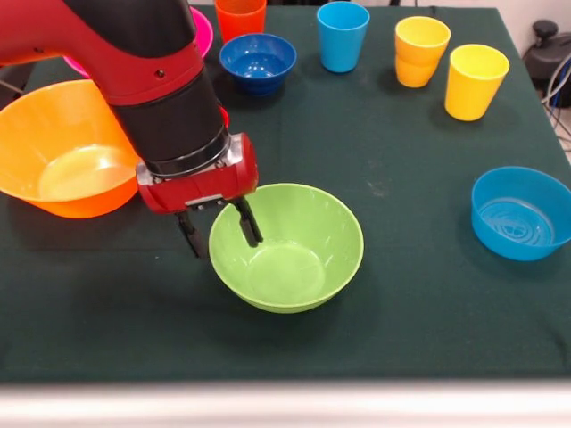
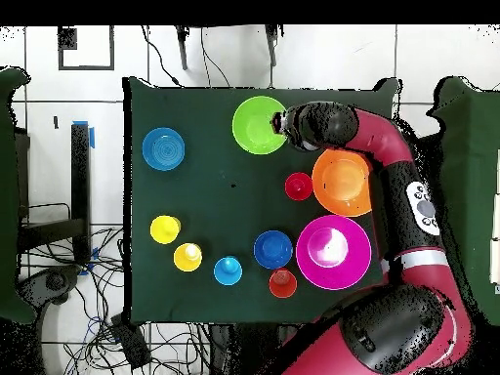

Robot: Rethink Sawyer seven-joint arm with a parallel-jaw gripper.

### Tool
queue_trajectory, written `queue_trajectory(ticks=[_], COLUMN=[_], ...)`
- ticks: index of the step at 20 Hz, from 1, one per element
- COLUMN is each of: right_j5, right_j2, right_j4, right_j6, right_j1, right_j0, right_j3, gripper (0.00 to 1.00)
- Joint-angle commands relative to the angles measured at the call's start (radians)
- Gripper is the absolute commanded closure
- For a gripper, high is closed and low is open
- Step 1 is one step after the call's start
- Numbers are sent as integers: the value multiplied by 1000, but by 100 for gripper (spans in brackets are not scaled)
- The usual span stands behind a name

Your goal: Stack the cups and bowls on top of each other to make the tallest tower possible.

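The green bowl point(image 1: 294, 259) point(image 2: 256, 125) stands upright near the table's front middle. My gripper point(image 1: 219, 234) point(image 2: 278, 122) is open and straddles its left rim, one finger point(image 1: 251, 223) inside the bowl and the other outside. The yellow-orange bowl point(image 1: 62, 152) point(image 2: 342, 182) sits at the left. The pink bowl point(image 1: 202, 31) point(image 2: 333, 252) is mostly hidden behind the arm. The dark blue bowl point(image 1: 258, 61), orange cup point(image 1: 241, 16), light blue cup point(image 1: 343, 34) and two yellow cups point(image 1: 420, 49) point(image 1: 475, 80) stand along the back. The light blue bowl point(image 1: 522, 212) sits at the right. The red cup point(image 2: 299, 186) shows overhead. No tower shows.
The dark green table cloth point(image 1: 401, 321) ends at a pale front edge. My arm point(image 1: 161, 80) leans over the left half of the table between the yellow-orange bowl and the green bowl. Cables and equipment lie off the table's right corner point(image 1: 549, 53).
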Motion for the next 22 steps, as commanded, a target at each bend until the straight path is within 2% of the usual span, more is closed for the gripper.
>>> queue_trajectory(ticks=[1, 7, 10, 16, 18, 22], right_j5=[91, 84, 115, 206, 206, 142], right_j2=[2, 10, 9, 1, -11, -49], right_j4=[-71, -66, -58, -22, -27, -58], right_j6=[-320, -322, -323, -281, -253, -155], right_j1=[-32, -28, -41, -156, -182, -243], right_j0=[13, 13, 17, 12, 17, 29], right_j3=[31, 36, 39, 108, 127, 201], gripper=[0, 0, 0, 0, 0, 0])
